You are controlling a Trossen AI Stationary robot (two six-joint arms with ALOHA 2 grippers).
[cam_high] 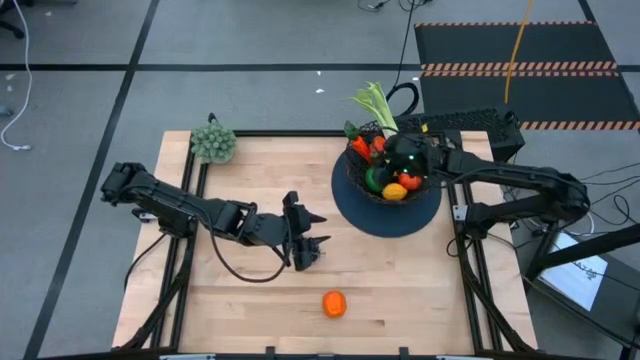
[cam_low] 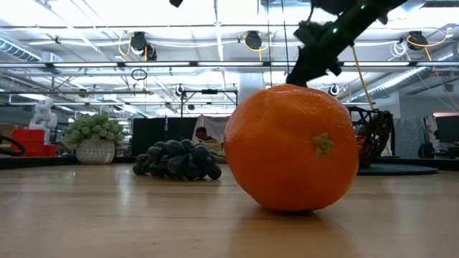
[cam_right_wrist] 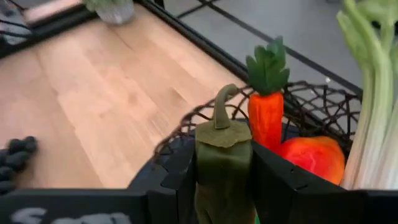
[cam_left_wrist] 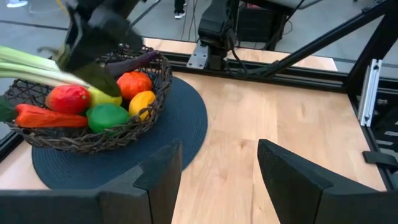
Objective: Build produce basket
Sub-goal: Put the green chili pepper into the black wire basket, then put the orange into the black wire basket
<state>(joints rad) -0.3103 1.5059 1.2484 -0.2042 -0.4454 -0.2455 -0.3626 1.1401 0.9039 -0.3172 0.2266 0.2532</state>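
Note:
The black wire basket (cam_high: pixel 352 160) stands on its dark round disc (cam_high: pixel 385 218) at the table's far right. It holds the leek (cam_high: pixel 375 103), carrot (cam_high: pixel 360 147), lime (cam_high: pixel 374 178), lemon (cam_high: pixel 396 192) and red fruits (cam_high: pixel 409 180). My right gripper (cam_high: pixel 405 160) hangs over the basket, shut on the dark green pepper. The orange (cam_high: pixel 334 303) sits near the table's near edge. The dark grapes (cam_high: pixel 304 257) lie mid-table. My left gripper (cam_high: pixel 318 230) hovers open just beside and above them, pointing toward the basket. My right gripper pinches the pepper's body (cam_right_wrist: pixel 221 186) between its two fingers (cam_right_wrist: pixel 177 177), slanting down from above the basket. The green cap and stem (cam_right_wrist: pixel 219 115) stick out past the fingertips, over the basket's inside (cam_left_wrist: pixel 140 61). Whether the pepper touches the produce below, I cannot tell.
A grey-green bushy clump (cam_high: pixel 213 141) stands at the table's far left corner. Black frame rails (cam_high: pixel 463 250) run along the table's edges. Bare wood lies between the grapes and the disc (cam_left_wrist: pixel 186 118) and around the orange (cam_low: pixel 294 147).

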